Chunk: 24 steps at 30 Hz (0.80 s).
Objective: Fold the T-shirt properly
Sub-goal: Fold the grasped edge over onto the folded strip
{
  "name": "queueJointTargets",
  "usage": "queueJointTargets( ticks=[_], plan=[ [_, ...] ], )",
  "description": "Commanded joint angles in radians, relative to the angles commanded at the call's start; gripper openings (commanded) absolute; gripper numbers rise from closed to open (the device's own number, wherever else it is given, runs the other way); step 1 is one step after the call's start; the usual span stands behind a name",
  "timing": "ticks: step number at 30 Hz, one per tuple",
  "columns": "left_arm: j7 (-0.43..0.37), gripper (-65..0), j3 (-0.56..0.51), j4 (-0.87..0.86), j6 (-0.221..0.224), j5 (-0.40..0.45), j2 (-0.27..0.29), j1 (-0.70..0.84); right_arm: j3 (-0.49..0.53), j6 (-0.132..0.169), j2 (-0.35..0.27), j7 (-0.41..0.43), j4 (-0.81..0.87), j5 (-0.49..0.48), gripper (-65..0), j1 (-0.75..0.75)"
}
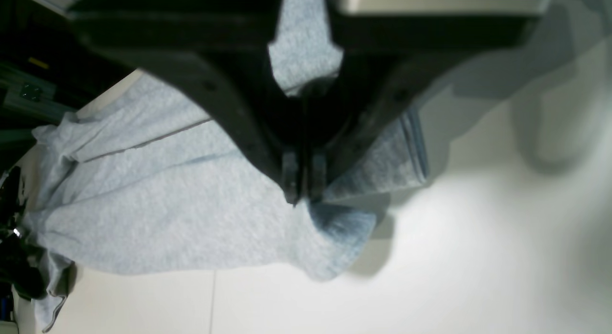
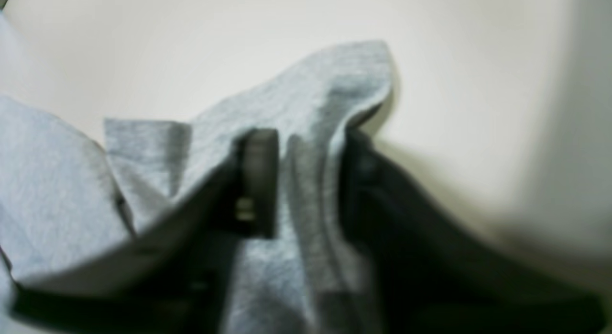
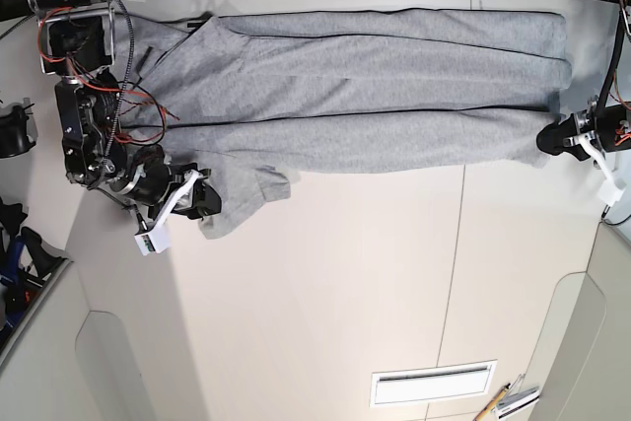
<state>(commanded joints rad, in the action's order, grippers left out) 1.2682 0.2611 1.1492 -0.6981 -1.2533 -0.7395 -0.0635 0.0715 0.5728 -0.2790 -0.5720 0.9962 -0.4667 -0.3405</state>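
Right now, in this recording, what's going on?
A two-armed robot is folding a grey T-shirt laid out in long layers across a table. The left gripper is closed on the near edge at one end. At the other end, the right gripper has its fingers on either side of a ridge of cloth; whether it grips is unclear. The shirt is partly folded, with a loose flap sticking out near the right gripper.

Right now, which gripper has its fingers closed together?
The left gripper: its fingertips meet at the T-shirt, while the right gripper's stand apart.
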Motion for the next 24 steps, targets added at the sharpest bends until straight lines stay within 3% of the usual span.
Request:
queueJointTargets(
  ticks=[1,2,5,10,18,24],
  plan=[
    [0.0,-65.0,0.0,0.0,0.0,0.0,0.0,0.0,0.0,0.0,0.003,0.0,0.005,0.0,-63.0,0.0],
    [0.0,-65.0,0.0,0.0,0.0,-0.001,0.0,0.0,0.0,0.0,0.003,0.0,0.013,0.0,-65.0,0.0],
    [0.01,-65.0,0.0,0.0,0.0,-0.015,-0.001,-0.001,0.0,0.001,0.002,-0.019,0.068,0.0,-65.0,0.0],
    [0.062,-65.0,0.0,0.095,0.0,-0.034,-0.004,0.007,-0.024,0.001,-0.011,-0.135,0.276,-0.026,-65.0,0.041],
    [0.083,-65.0,0.001,0.185,0.0,-0.033,-0.062,0.132,-0.181,0.001,-0.085,-0.173,0.629,-0.103,-65.0,0.325],
    [0.086,-65.0,0.001,0.185,0.0,-0.033,-0.064,0.18,-0.317,0.019,-0.089,-0.191,0.756,-0.194,-65.0,0.51]
  ],
)
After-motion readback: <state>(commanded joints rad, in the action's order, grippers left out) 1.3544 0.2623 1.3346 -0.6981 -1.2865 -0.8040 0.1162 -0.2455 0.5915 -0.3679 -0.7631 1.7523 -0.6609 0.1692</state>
